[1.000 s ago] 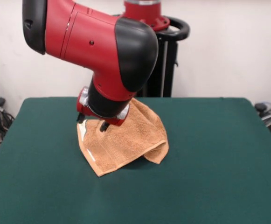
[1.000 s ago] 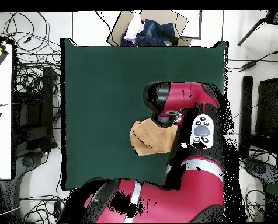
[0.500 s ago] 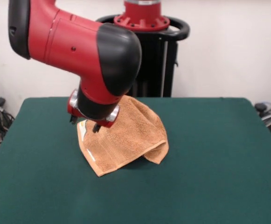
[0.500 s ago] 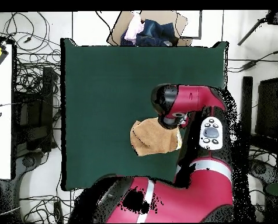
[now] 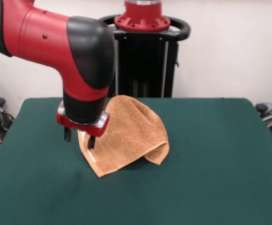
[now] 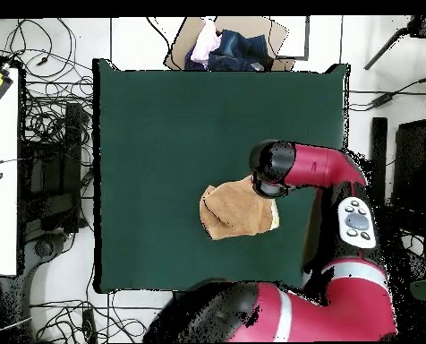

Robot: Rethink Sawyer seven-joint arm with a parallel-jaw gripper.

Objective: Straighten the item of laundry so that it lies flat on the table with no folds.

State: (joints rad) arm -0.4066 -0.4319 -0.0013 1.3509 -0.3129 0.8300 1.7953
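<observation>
The orange-tan towel point(image 5: 128, 133) lies crumpled on the green table point(image 5: 210, 154), humped up at the back with its right side folded under. A white strip shows along its left edge. My gripper point(image 5: 79, 138) hangs open and empty just above the table at the towel's left edge, one finger point(image 5: 68, 135) off the cloth and the other over its border. In the overhead view the towel point(image 6: 233, 211) lies near the table's point(image 6: 163, 134) robot-side edge, and the arm's wrist point(image 6: 272, 168) covers the gripper.
The black pedestal point(image 5: 145, 51) stands behind the table's far edge. In the overhead view a cardboard box of clothes point(image 6: 230, 43) sits beyond the top edge, cables lie on the floor at left, and a white table point(image 6: 0, 170) stands further left.
The arm has swung to the picture's left in the front view, from over the towel's top to its left edge, and a little lower. The towel has not changed shape.
</observation>
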